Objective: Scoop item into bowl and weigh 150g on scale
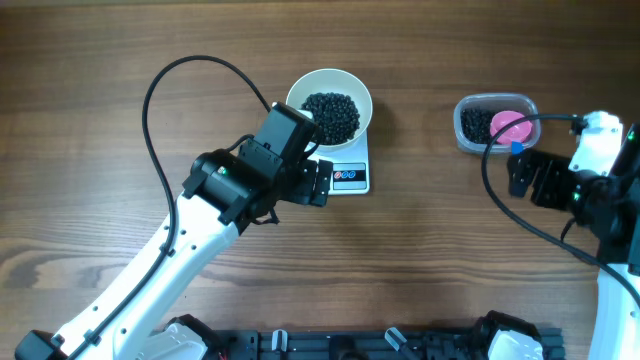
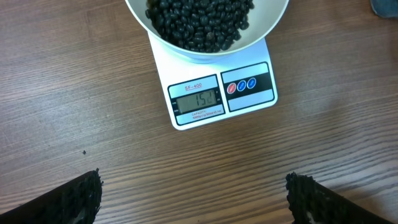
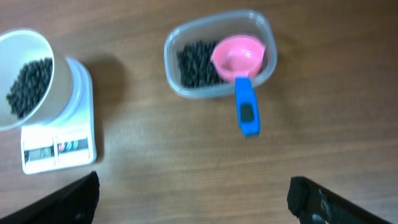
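Both sets of jaws are spread wide, holding nothing. The left gripper (image 2: 196, 200) hovers just in front of the small white square kitchen scale (image 2: 249, 102), and its display looks on target. The tiny black round beads (image 2: 199, 22) sit heaped in the plain white round bowl (image 2: 205, 55) on top. Over by the right gripper (image 3: 193, 199), the pink blue-handled scoop (image 3: 239, 59) rests in the clear plastic tub (image 3: 186, 93). My worry is that the left arm nudges the bowl, which would throw the reading off or spill beads.

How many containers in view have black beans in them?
2: the white bowl sitting on the scale, and the clear tub standing apart on the table, with the pink scoop resting in it. Nothing suggests a hidden one.
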{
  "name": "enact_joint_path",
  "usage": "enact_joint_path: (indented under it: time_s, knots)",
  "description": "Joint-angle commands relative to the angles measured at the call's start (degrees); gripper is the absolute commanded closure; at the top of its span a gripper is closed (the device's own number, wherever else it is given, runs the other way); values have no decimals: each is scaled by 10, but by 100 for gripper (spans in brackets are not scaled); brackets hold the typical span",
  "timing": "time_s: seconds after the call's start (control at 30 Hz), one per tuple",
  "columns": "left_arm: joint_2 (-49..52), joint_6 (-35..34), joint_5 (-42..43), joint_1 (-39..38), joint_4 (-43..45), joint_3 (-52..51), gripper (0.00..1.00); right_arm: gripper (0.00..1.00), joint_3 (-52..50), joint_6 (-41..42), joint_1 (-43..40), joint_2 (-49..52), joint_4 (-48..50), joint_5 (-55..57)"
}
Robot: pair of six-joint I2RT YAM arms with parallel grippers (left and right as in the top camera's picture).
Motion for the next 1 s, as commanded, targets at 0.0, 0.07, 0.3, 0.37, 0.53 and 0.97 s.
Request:
enact_joint_path:
  time_s: [0.0,0.07,0.3,0.37,0.53,0.97]
  knots:
    - [1,-5,1,-3,0,9,0,0,4,13,3,-13,-14,-9]
    - [1,-5,1,-3,0,9,0,0,4,28,3,-9,-15,-9]
    - [1,-5,1,-3,0,9,0,0,4,64,3,12,-4,-5]
    - [1,-5,1,-3,0,9,0,0,3,63,3,3,-1,-5]
    - [1,-5,1,-3,0,9,0,0,3,64,3,4,43,-9]
    - [1,-5,1,-3,0,9,0,0,0,-40,99,-25,155,7]
